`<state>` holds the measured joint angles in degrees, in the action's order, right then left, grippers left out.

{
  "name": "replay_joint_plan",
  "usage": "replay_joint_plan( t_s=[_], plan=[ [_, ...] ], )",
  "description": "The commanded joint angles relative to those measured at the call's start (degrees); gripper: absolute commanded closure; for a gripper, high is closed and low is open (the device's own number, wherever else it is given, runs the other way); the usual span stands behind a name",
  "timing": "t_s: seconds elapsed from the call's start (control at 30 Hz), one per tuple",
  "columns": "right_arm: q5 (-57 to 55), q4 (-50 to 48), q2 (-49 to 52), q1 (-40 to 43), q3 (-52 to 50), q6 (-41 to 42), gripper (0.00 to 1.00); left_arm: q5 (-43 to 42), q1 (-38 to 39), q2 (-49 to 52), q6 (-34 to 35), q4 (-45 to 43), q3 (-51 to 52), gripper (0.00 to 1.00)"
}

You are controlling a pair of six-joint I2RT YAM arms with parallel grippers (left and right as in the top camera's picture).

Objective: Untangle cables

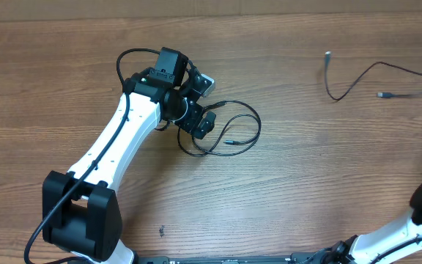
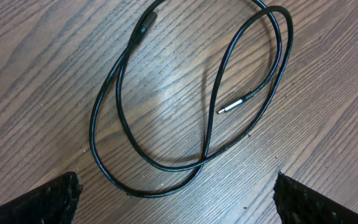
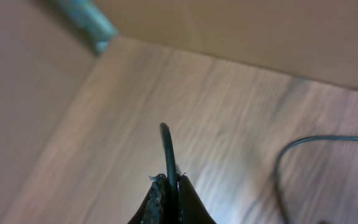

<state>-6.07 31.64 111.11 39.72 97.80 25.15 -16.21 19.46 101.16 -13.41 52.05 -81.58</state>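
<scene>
Sorting looks midway: the left gripper (image 2: 176, 199) hangs wide apart just above the looped cable (image 2: 104, 106), while the right gripper (image 3: 169, 186), well away from it, is clamped on a second cable (image 3: 168, 149), and next comes letting go of that second cable.

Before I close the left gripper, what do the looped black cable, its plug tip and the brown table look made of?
Looped black cable: probably a rubber or plastic jacket; smooth, slight sheen, lies in soft curves. Its plug tip: bare metal, silvery and shiny. Brown table: wood or wood-look laminate, matte, with grain lines; which one I cannot tell.
</scene>
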Motion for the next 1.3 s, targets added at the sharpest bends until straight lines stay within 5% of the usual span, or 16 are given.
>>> replay_joint_plan(
  t_s=[0.0,0.27,0.3,0.4,0.7,0.97,1.27],
  plan=[
    [-2.25,-2.16,3.39,3.45,0.02,-1.66,0.96,0.15,0.07,-0.33,1.01,-0.07,-0.22,0.01],
    [-1.73,-5.03,7.48,10.27,0.02,-1.57,0.94,0.15,0.07,-0.33,1.01,-0.04,-0.22,0.00],
    [-1.46,-5.01,7.69,10.60,0.02,-1.40,0.85,0.15,0.07,-0.33,1.01,-0.04,-0.22,0.01],
    [0.74,-4.98,7.91,10.99,0.02,-1.42,0.00,0.15,0.07,-0.33,1.01,-0.04,-0.22,0.00],
    [9.11,-2.62,7.85,10.99,0.04,-1.25,0.00,0.13,0.07,-0.33,1.01,-0.04,-0.22,0.00],
    [33.88,0.22,4.92,10.75,0.11,-4.50,0.00,0.15,0.07,-0.33,1.01,-0.04,-0.22,0.00],
    [33.00,11.19,-7.65,2.40,0.15,-11.98,0.00,0.15,0.07,-0.33,1.01,-0.07,-0.22,0.00]
  ],
)
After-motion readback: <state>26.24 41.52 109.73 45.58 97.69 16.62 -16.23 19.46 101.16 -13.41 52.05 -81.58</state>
